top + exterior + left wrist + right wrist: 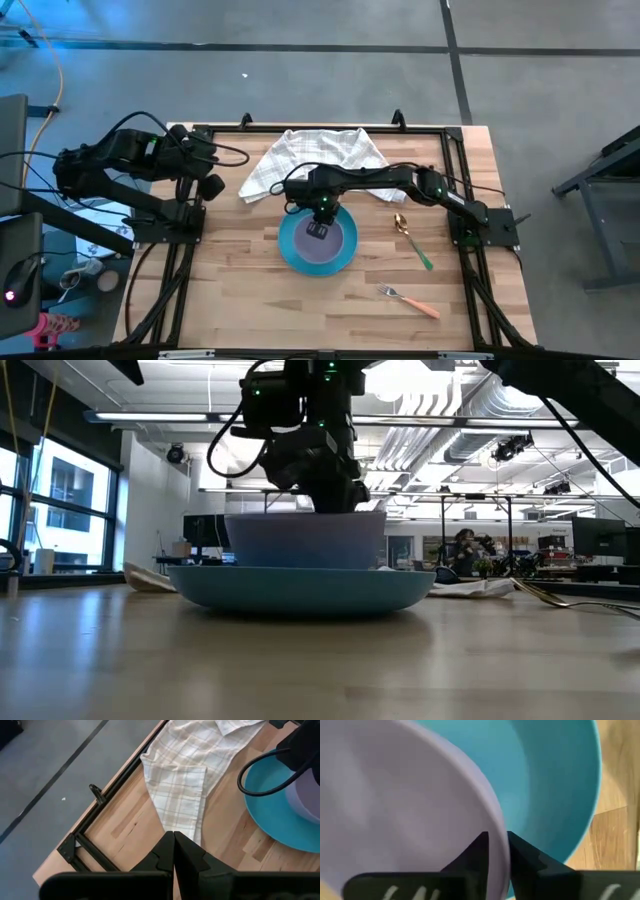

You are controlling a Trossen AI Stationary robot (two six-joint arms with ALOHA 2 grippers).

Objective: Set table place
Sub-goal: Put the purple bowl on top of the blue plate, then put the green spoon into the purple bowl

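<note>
The lavender bowl [322,240] is seated on the blue plate [293,248], which rests on the wooden tabletop [250,290] near its middle. The right tool [318,231] is placed directly over the bowl, reached in from the right side. In the right wrist view, the bowl's rim [492,820] is seen between the two dark fingers [475,855], one inside the bowl and one outside, as they open to let go of its wall. From table height, the bowl [305,540] is shown sitting level in the plate [300,590], with the tool [325,490] reaching down to its rim from above.

The gold spoon with green handle [412,240] is laid just right of the plate, apart from it. The fork with orange handle [408,299] is laid nearer the front edge, to the right. The white checked cloth [310,160] is crumpled behind the plate.

The left tool [174,855] is held at the tabletop's left side, near the cloth's corner, its fingers pressed together on nothing.
</note>
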